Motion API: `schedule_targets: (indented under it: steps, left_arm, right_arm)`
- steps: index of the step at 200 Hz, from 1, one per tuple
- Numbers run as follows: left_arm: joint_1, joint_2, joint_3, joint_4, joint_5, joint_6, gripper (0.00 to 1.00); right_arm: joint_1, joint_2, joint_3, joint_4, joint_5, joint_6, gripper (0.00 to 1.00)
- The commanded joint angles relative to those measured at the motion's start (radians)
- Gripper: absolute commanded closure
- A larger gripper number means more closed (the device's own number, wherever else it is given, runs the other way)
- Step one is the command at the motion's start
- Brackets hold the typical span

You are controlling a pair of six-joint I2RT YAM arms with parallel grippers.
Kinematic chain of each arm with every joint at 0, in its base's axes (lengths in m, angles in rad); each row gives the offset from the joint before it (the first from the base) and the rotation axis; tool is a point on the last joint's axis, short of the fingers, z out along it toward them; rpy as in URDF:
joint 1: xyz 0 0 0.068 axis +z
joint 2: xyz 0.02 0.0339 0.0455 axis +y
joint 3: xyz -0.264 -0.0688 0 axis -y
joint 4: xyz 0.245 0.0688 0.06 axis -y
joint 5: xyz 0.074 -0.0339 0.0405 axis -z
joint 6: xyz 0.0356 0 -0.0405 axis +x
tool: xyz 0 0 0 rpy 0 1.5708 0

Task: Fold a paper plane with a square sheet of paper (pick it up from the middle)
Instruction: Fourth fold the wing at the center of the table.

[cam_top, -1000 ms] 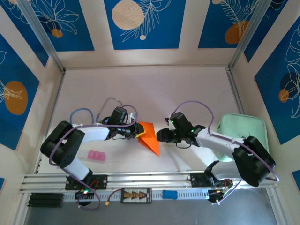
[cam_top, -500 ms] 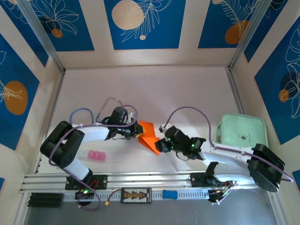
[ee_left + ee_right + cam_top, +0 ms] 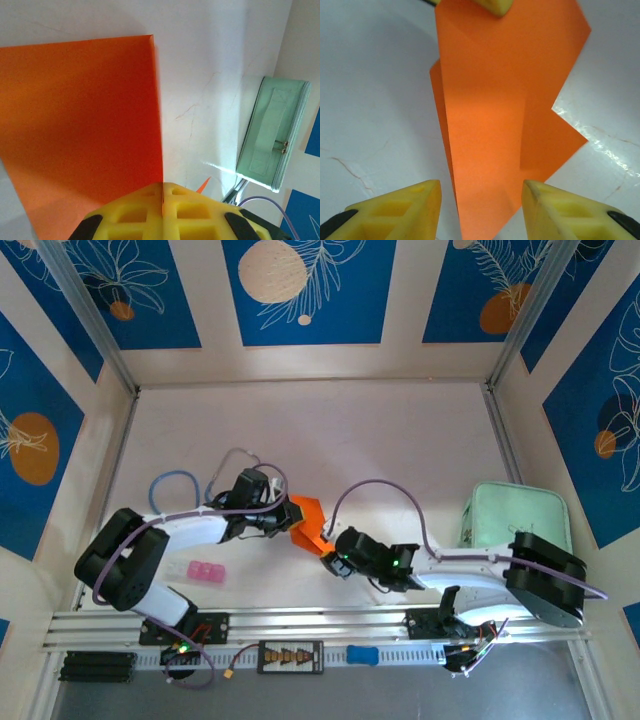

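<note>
The left arm lies low over the table, its elbow pushed out to the left and its forearm running rightward to the middle. There the left gripper (image 3: 292, 526) is clenched on the left edge of the orange sheet of paper (image 3: 309, 523). In the left wrist view its yellow fingers (image 3: 135, 215) meet flush, with the paper's edge pinched in the seam between them.

The sheet is partly folded into layers and has a pointed end toward the right arm. It sits mid-table, a little toward the near side.

The right arm stretches leftward from its base with its forearm almost parallel to the near rail. The right gripper (image 3: 482, 200) holds nothing, and its jaws stand apart on either side of the pointed end. Whether either finger brushes the paper is hard to tell from this angle.

A pale green tray (image 3: 515, 520) rests well off to the right, and a small pink block (image 3: 205, 572) lies beside the left arm's elbow.
</note>
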Motion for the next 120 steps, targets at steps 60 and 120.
schedule_targets:
  steps: [60, 120]
  left_arm:
    - [-0.016, 0.004, 0.028, -0.014, 0.006, 0.007, 0.81]
    - [-0.015, -0.007, 0.033, -0.024, -0.004, -0.007, 0.93]
  right_arm:
    - [0.07, 0.111, 0.022, 0.108, 0.171, -0.07, 0.53]
    - [0.107, 0.183, 0.046, 0.135, 0.259, -0.075, 0.54]
